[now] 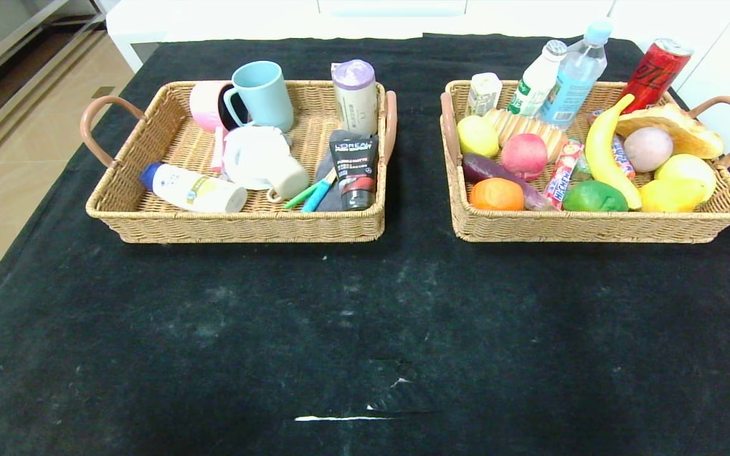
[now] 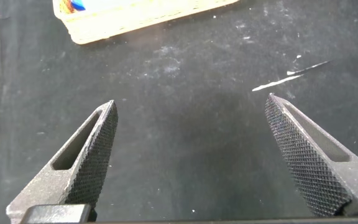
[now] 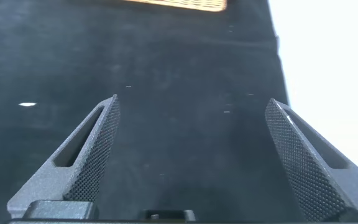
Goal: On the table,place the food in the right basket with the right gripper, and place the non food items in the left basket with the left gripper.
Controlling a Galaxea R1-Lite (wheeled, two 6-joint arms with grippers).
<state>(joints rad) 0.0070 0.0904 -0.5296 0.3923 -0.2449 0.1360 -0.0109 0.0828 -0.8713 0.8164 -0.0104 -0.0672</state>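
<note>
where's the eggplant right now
In the head view the eggplant lies in the right basket, near its front left corner, between the orange in front and the peach behind.

I see the table [image 1: 365,329] covered in matt black cloth with pale dusty marks. Both baskets, left [image 1: 238,225] and right [image 1: 593,228], are of rough woven wicker. My left gripper [image 2: 191,109] fingers [image 2: 95,152] have a knurled, matt black face.

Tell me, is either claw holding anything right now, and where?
Nothing is held. The left gripper and the right gripper both hang open over bare table.
</note>
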